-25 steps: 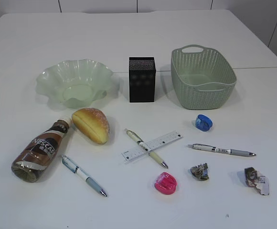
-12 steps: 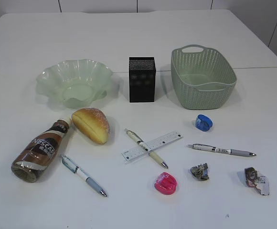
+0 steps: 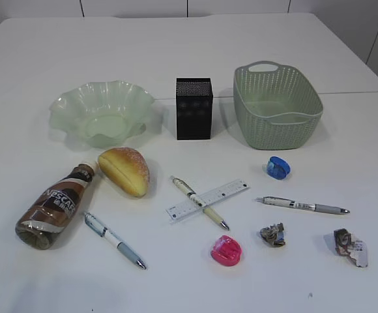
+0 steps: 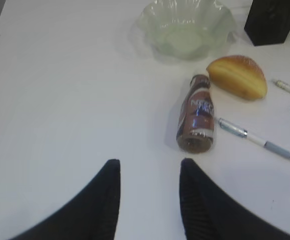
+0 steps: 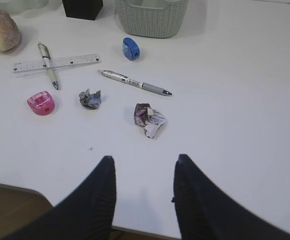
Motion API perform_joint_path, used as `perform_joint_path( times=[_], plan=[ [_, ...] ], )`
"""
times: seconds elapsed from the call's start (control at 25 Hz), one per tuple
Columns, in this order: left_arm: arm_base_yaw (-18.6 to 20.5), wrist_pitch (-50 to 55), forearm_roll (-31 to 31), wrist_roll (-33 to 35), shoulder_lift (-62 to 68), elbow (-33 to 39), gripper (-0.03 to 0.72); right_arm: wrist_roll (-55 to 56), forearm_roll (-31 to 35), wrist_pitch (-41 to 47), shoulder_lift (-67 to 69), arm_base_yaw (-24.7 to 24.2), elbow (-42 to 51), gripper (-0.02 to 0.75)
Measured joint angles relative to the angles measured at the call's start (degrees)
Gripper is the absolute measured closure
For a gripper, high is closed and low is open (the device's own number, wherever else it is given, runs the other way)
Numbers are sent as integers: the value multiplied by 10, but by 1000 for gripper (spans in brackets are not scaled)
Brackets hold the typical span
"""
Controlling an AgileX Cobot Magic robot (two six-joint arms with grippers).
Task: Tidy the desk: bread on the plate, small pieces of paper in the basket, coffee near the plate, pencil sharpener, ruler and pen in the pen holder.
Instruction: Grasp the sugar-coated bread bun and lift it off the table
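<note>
White tabletop [image 3: 195,52]: I see the brown Nescafe bottle [image 3: 54,206] lying near-left, beside the golden split bun [image 3: 124,171]. Left gripper [image 4: 150,172] and right gripper [image 5: 144,167] both hover with jaws apart, holding nothing.

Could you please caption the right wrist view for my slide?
Open right gripper hovers over the desk near two paper wads, pen and sharpeners.

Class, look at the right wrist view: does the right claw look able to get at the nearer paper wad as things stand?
Probably yes. The right claw is open and empty, and the paper wad lies just ahead on bare desk, with nothing between them.
</note>
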Motion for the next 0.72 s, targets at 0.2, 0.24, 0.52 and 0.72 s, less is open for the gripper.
perform_joint_path(
  times=[0.2, 0.24, 0.52, 0.72],
  plan=[
    [0, -71, -19, 0, 67, -36, 413, 0, 0, 0, 3, 0, 0, 421],
    [0, -85, -26, 0, 79, -41, 413, 0, 0, 0, 3, 0, 0, 421],
    [0, -130, -67, 0, 173, -85, 413, 0, 0, 0, 3, 0, 0, 421],
    [-15, -141, -70, 0, 201, -108, 413, 0, 0, 0, 3, 0, 0, 421]
  ],
)
